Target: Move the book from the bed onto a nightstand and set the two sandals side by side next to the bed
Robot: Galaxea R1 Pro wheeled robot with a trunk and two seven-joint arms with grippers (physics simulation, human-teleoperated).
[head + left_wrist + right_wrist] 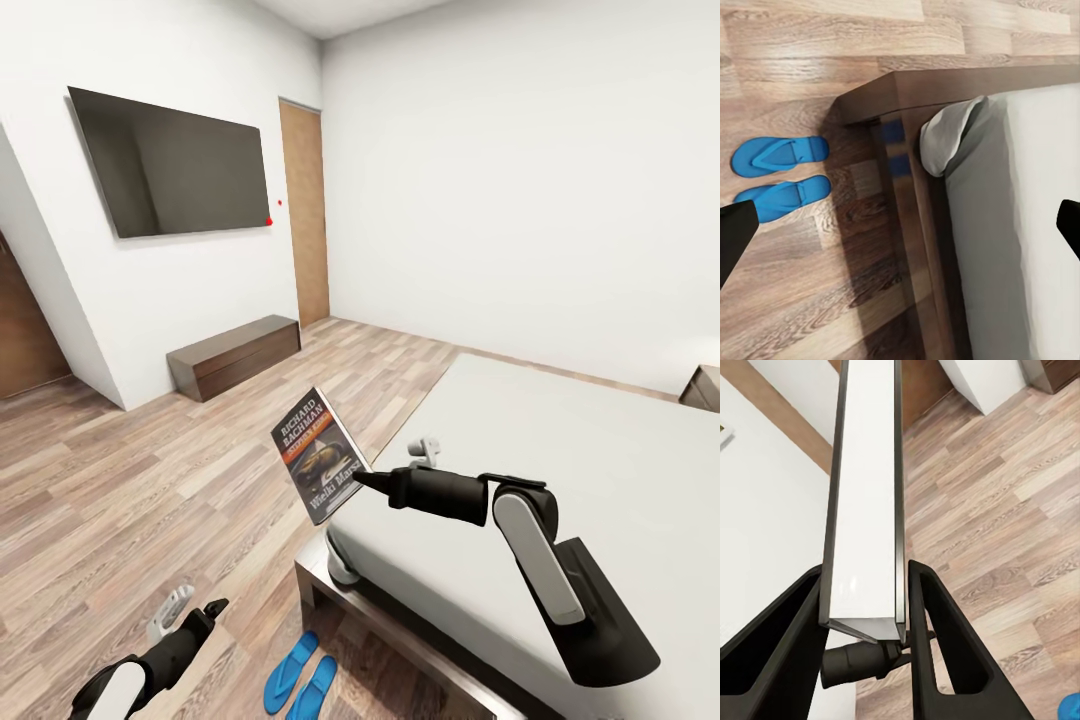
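My right gripper point(362, 482) is shut on the book point(318, 453), holding it up in the air over the bed's near corner, cover facing the head camera. In the right wrist view the book's white page edge point(866, 495) stands clamped between both black fingers point(937, 637). The two blue sandals point(300, 675) lie side by side on the wood floor beside the bed frame point(330, 590); the left wrist view shows one sandal point(780, 154) and the other point(784, 199) parallel and close together. My left gripper point(195, 615) hangs open high above the floor, its fingertips point(735, 232) far apart.
The pale mattress point(560, 470) spreads to the right. A long low dark console point(233, 355) sits under a wall TV point(170, 160), with a wooden door point(305, 215) beyond. Part of a brown piece of furniture point(703, 388) shows at the far right edge.
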